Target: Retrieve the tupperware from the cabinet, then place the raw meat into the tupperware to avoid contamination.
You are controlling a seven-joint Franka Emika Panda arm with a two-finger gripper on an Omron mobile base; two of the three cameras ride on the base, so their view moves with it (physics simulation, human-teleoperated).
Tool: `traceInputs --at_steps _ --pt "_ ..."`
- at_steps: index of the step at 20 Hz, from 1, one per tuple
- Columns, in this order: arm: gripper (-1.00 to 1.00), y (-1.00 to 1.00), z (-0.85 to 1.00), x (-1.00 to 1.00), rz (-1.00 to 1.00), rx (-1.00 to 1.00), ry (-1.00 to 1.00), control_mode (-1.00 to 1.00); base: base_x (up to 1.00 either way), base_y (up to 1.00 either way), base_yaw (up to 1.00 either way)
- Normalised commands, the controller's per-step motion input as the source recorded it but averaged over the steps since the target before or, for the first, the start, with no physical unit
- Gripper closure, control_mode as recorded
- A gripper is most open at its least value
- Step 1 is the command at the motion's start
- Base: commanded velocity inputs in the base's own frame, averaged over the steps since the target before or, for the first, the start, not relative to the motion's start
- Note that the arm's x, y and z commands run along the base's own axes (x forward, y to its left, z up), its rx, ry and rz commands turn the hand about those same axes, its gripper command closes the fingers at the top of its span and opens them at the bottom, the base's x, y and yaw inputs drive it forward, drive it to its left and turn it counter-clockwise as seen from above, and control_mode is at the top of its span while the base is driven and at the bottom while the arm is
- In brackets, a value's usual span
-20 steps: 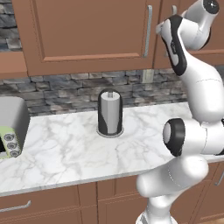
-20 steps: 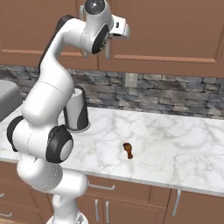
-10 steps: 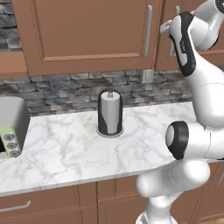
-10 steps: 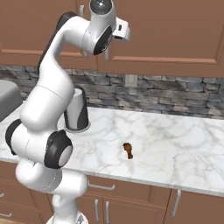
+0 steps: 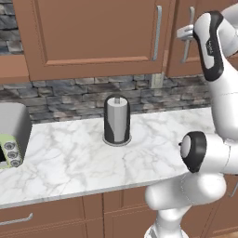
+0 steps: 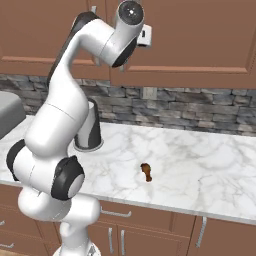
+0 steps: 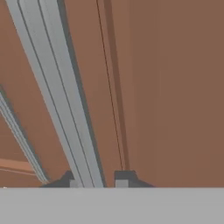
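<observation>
My gripper [image 7: 97,181] is up at the brown wall cabinet [image 5: 93,37], its two fingertips shut on a vertical silver bar handle [image 7: 57,87]. From the left base view the gripper [image 5: 185,32] sits against the right door's handle [image 5: 190,44]. The right base view has the gripper [image 6: 145,36] pressed to the cabinet front [image 6: 200,35]. The raw meat [image 6: 146,171], a small reddish-brown chunk, lies on the marble counter [image 6: 200,165]. The tupperware is hidden.
A paper towel roll [image 5: 116,120] stands at the middle back of the counter. A grey toaster [image 5: 11,135] sits at the far left. The left door's handle [image 5: 158,32] is close beside my hand. Lower drawers [image 6: 120,215] run under the counter edge.
My hand has moved a little to the right in the left base view, staying at the cabinet handle. The meat and the paper towel roll have not moved.
</observation>
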Motion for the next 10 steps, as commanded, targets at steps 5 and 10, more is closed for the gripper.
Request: traceInputs --at_steps 5,10 --pt "1.0 -0.37 -0.02 -0.22 0.12 -0.03 -0.12 -1.0 0.0 0.0 0.0" --pt "1.0 -0.39 0.02 -0.27 0.11 0.0 -0.09 -1.0 0.0 0.0 0.0"
